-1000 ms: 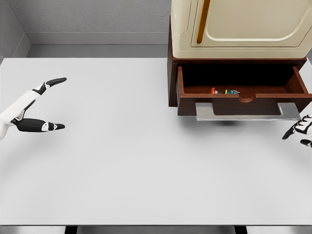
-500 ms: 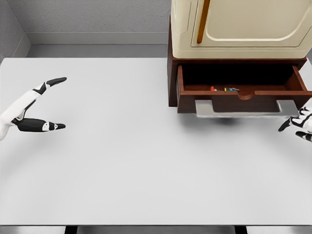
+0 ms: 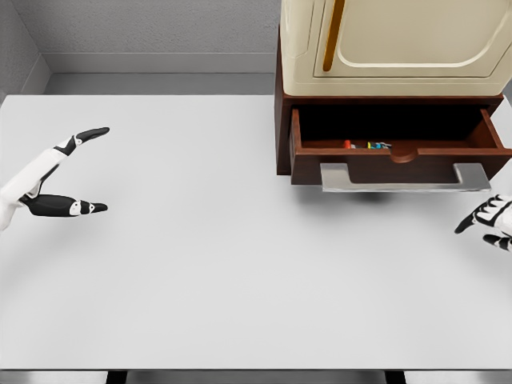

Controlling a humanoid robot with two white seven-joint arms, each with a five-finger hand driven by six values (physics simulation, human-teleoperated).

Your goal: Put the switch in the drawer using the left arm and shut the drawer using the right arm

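Note:
The brown wooden drawer (image 3: 400, 166) at the back right stands pulled out, with a grey metal handle (image 3: 404, 178) across its front. Inside it, just behind the front wall, lies the switch (image 3: 366, 146), small and showing red, yellow and blue bits; most of it is hidden. My left hand (image 3: 72, 172) hovers over the table's far left, open, fingers spread and holding nothing. My right hand (image 3: 485, 218) shows at the right edge, below and right of the handle, apart from it, fingers relaxed and empty.
A cream cabinet (image 3: 392, 40) sits on top of the brown drawer housing (image 3: 282, 136). The white table (image 3: 208, 256) spreads out to the left and front of it. A grey wall runs along the back.
The drawer has slid inward a little, its front and handle now higher in the picture. My right hand rose toward the handle's right end, then dropped back slightly. The left hand has not moved.

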